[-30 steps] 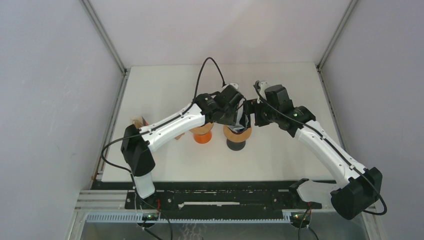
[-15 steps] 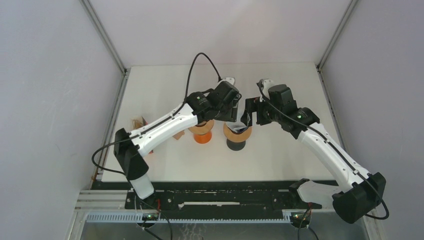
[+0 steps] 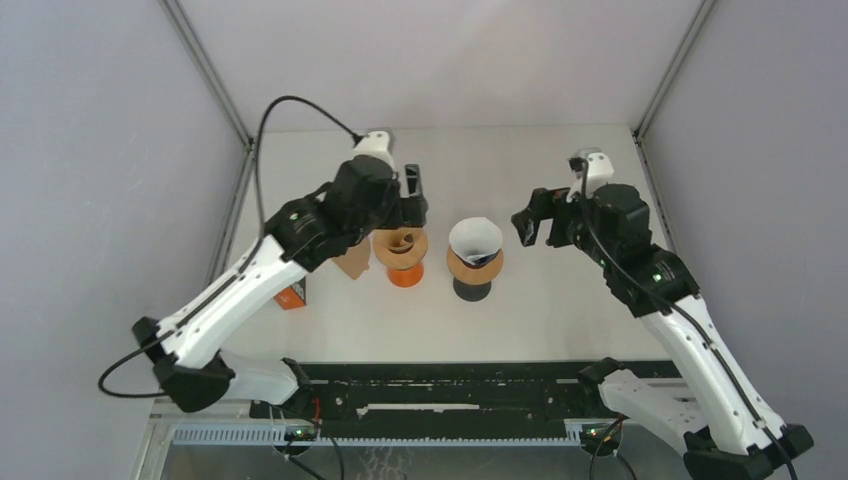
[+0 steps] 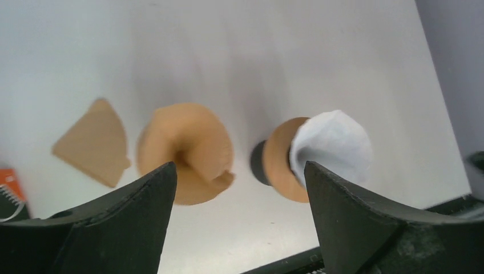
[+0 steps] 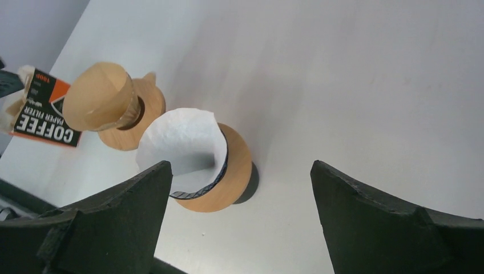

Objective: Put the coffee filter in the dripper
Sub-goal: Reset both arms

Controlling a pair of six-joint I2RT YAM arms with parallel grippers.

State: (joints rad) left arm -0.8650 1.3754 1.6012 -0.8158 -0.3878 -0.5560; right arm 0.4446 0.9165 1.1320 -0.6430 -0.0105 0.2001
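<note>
Top: coffee filter (image 3: 475, 238) sits in the dripper (image 3: 472, 275), centre frame. My left end effector (image 3: 412, 195) and right end effector (image 3: 530, 218) are both released, empty.
Left wrist: paper leans frame-right.
Right wrist: paper stands proud of the rim. I'd retreat high and avoid brushing it.

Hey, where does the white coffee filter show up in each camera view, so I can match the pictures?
Top view: the white filter is at the centre, standing in the dripper.
Left wrist: right of centre.
Right wrist: left of centre, in the dripper.
Shared landmark: the brown filter, right beside it in all three views.
</note>
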